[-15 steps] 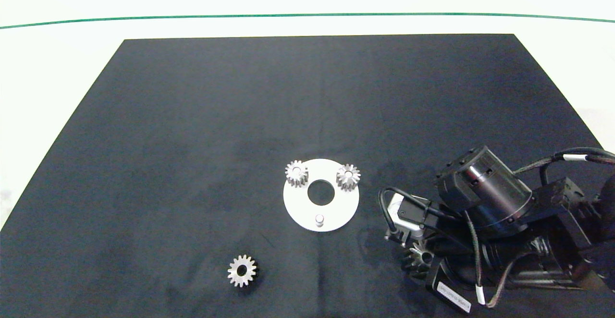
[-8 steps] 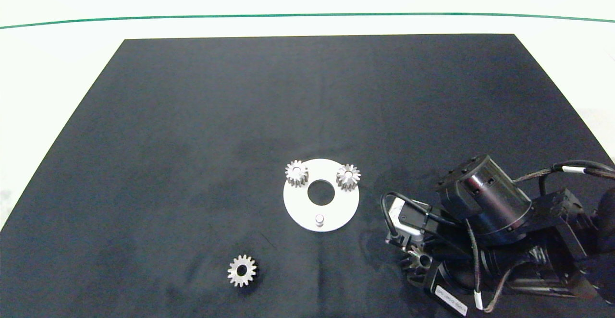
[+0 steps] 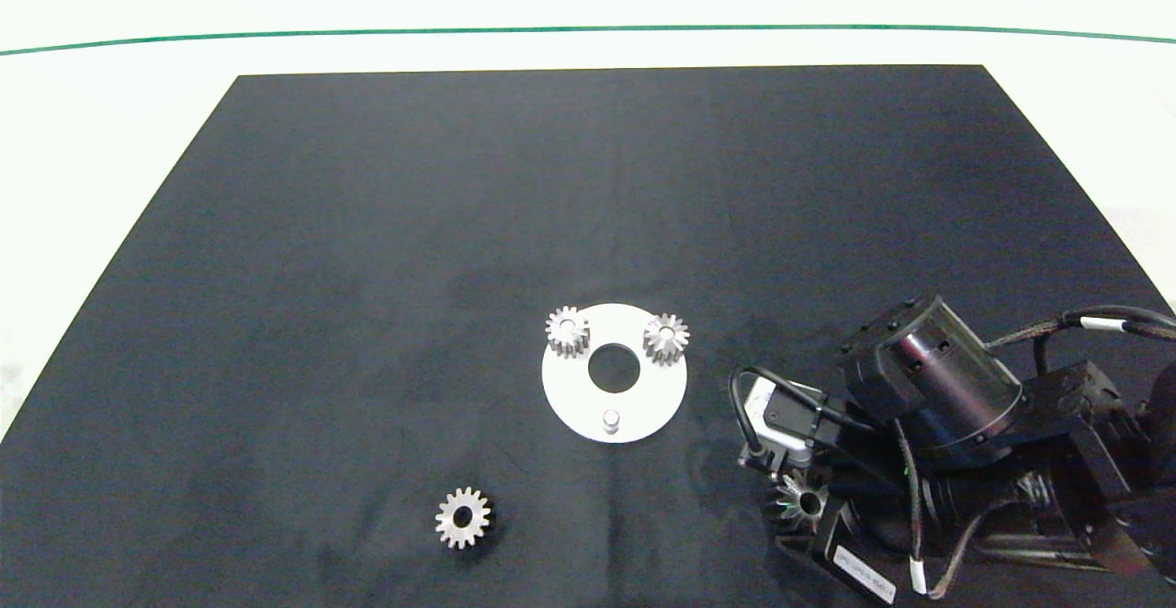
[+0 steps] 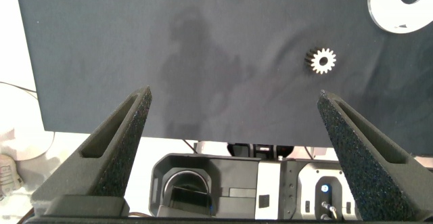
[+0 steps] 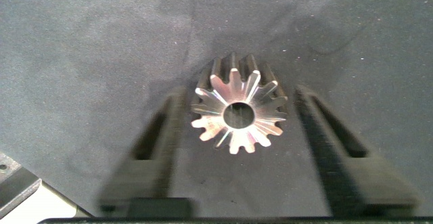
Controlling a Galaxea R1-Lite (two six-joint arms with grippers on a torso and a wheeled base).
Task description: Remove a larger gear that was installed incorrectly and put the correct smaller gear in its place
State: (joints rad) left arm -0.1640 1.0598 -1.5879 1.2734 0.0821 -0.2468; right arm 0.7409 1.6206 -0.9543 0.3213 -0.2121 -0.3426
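Lying between parted right gripper (image 5: 240, 160) jaws, larger gear (image 5: 238, 112).

Right arm: enters from the right edge of the head view, bent low over the near right part of the tabletop (image 3: 138, 112), wrist angled down.
Right pincer (image 5: 238, 126): fingers parted, one on each side of the larger gear (image 5: 238, 112), not touching it.
Left pincer (image 4: 233, 126): fingers spread wide, parked off the tabletop's near edge.

White disc (image 3: 643, 410) on black mat (image 3: 367, 268)
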